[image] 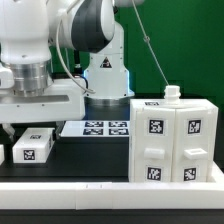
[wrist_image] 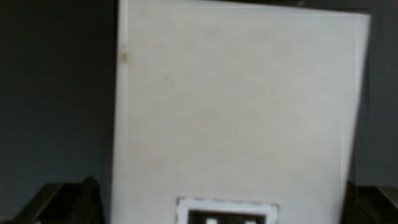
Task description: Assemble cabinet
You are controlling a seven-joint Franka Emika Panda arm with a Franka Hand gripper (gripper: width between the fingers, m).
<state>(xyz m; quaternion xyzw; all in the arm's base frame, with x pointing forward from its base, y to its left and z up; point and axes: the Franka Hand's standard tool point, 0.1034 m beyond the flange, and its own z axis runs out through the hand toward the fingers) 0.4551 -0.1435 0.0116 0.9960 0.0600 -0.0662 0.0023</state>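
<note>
The cabinet box (image: 176, 140), big and white with square tags on its front, stands upright at the exterior view's right. A loose white cabinet panel (image: 30, 146) with a tag lies on the black table at the exterior view's left. My gripper (image: 32, 120) hangs straight over it. In the wrist view this panel (wrist_image: 231, 100) fills the frame, with its tag (wrist_image: 228, 211) at the edge. My gripper (wrist_image: 228, 205) straddles the panel. Its dark fingers (wrist_image: 68, 203) stand on either side, and a narrow dark gap shows at the panel's edges, so the jaws are open.
The marker board (image: 100, 128) lies flat on the table between the panel and the cabinet box. The robot's white base (image: 105, 70) stands behind it, before a green backdrop. A small white knob (image: 171, 92) sticks up from the box's top.
</note>
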